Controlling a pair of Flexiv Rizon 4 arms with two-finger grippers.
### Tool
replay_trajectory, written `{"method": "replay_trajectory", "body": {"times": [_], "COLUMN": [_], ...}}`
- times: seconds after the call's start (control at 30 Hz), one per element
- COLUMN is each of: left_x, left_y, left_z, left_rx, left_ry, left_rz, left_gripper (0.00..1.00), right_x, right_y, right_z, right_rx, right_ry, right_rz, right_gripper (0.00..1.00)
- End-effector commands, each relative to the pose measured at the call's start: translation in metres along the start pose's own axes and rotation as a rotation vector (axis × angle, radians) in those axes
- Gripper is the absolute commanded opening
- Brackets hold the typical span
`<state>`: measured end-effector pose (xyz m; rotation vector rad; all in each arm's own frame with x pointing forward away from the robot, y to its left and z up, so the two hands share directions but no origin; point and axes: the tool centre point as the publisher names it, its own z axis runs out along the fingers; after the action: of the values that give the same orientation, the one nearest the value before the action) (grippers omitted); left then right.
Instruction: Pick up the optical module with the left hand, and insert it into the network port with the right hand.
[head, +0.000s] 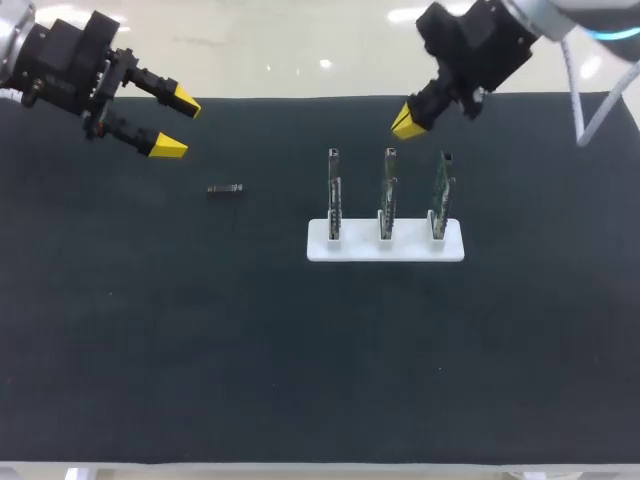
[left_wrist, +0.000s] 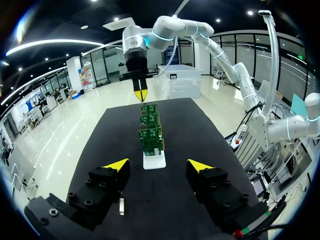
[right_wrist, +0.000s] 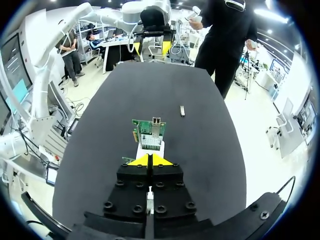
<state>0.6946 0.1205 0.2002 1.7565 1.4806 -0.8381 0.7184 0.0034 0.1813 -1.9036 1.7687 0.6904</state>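
Note:
The optical module (head: 226, 190), a small dark metal bar, lies flat on the black mat left of the white stand (head: 385, 241). That stand holds three upright green circuit boards (head: 387, 192) with network ports at their tops. My left gripper (head: 176, 122) hangs open above and to the left of the module, empty. In the left wrist view the module (left_wrist: 121, 206) lies under the left finger (left_wrist: 116, 164). My right gripper (head: 407, 121) is shut and empty, hovering behind the boards. In the right wrist view the nearest board (right_wrist: 150, 134) stands just ahead of the right gripper (right_wrist: 149, 160), the module (right_wrist: 182, 110) farther off.
The black mat (head: 150, 350) covers the table. Its front half and left part lie bare. The three boards stand in one row on the stand right of centre.

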Motion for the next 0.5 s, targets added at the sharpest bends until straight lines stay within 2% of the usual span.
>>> {"method": "replay_trajectory", "body": {"times": [0.03,0.2,0.5], "left_x": [0.000,0.000,0.000], "left_y": [0.000,0.000,0.000], "left_z": [0.000,0.000,0.000], "left_rx": [0.000,0.000,0.000], "left_ry": [0.002,0.002,0.002], "left_rz": [0.000,0.000,0.000], "left_gripper": [1.00,1.00,1.00], "right_x": [-0.001,0.004,0.029], "right_y": [-0.001,0.002,0.010], "right_z": [-0.024,-0.050,-0.095], "right_rx": [-0.016,-0.014,-0.001], "right_ry": [-0.005,0.006,0.017], "right_rz": [0.001,0.002,0.013], "right_gripper": [0.00,0.00,0.00]}}
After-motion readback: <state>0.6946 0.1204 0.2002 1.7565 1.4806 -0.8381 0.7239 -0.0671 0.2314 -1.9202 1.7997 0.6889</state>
